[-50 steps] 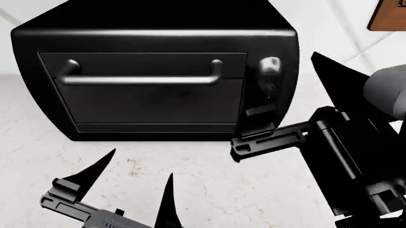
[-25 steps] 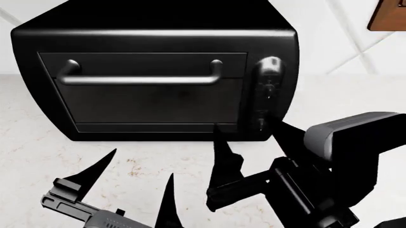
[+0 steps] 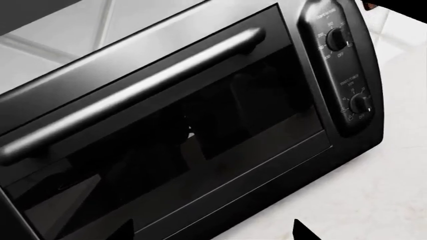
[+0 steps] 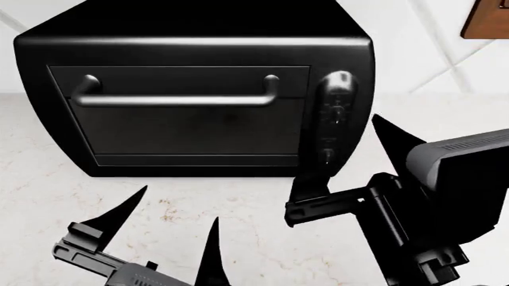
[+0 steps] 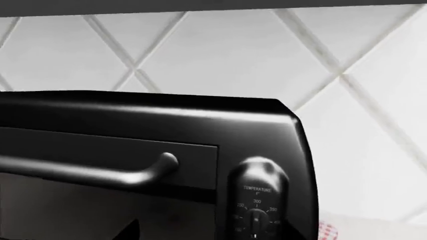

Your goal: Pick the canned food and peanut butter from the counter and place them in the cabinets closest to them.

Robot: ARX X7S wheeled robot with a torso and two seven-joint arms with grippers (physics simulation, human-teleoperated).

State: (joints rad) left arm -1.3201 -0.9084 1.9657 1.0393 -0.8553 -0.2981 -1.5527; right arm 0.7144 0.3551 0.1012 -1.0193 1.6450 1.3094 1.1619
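The canned food and the peanut butter are out of view. The white speckled counter (image 4: 247, 205) lies under both arms and also shows in the left wrist view (image 3: 390, 190). My left gripper (image 4: 171, 229) is open and empty, low over the counter in front of a black toaster oven (image 4: 191, 95). In the left wrist view (image 3: 212, 233) its two tips frame the oven's lower front edge. My right gripper (image 4: 350, 167) is open and empty beside the oven's knob panel (image 4: 335, 116). In the right wrist view (image 5: 205, 235) one dark fingertip (image 5: 127, 231) shows against the oven door and the other by the knob panel.
The toaster oven fills the middle of the counter, with a bar handle (image 4: 179, 98) and two knobs (image 3: 337, 39). A white diamond-tiled wall (image 5: 220, 50) stands behind it. A brown cabinet corner (image 4: 487, 21) shows at upper right. A small red-and-white patch (image 5: 327, 231) peeks from behind the oven.
My right gripper dipped down toward the counter, then rose back up and to the right, beside the knob panel. The left gripper has not moved.
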